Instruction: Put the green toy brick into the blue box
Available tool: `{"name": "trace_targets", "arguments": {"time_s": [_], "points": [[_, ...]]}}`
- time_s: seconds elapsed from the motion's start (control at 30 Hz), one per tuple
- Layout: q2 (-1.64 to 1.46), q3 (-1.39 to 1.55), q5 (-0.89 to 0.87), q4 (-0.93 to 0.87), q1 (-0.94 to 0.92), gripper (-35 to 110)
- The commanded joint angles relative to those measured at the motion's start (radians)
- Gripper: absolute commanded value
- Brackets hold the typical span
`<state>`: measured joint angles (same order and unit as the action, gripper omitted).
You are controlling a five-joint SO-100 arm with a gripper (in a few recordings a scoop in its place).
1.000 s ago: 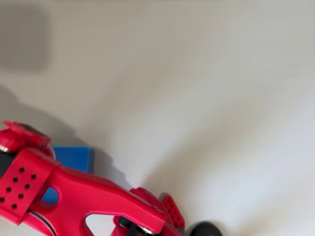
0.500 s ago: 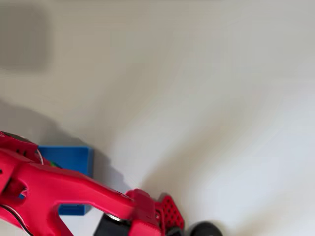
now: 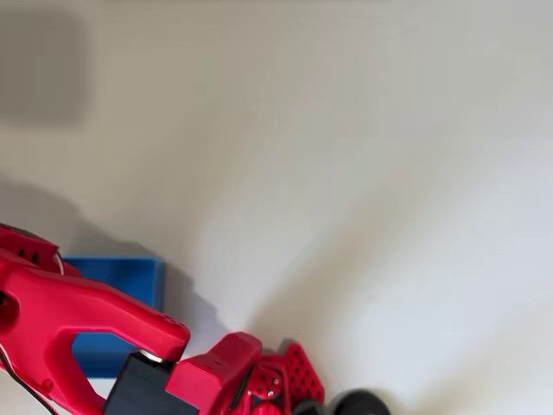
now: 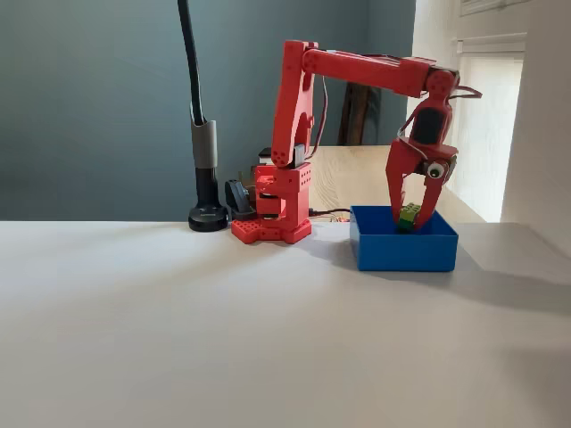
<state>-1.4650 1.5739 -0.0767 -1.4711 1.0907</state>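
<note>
One white table [image 4: 223, 339], smooth and matte. One red plastic arm [image 4: 357, 67], angular, reaching over one blue box [image 4: 401, 250], square with thin upright walls. One gripper [image 4: 409, 217], its two fingers clamped on one green brick [image 4: 409, 214], studded, held just inside the box's rim.

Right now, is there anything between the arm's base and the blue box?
In the fixed view, the white table between the arm's red base and the blue box looks bare, apart from thin cables behind.
</note>
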Motion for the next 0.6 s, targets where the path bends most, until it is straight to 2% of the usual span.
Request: {"name": "trace_targets", "arguments": {"time_s": [0.0,0.1,0.33,0.57], "points": [[-0.031,-0.025,0.072,0.003,0.021,6],[-0.029,-0.018,0.117,0.000,0.020,17],[-0.037,-0.017,0.163,-0.051,0.021,23],[-0.041,-0.018,0.175,-0.081,0.021,20]]}}
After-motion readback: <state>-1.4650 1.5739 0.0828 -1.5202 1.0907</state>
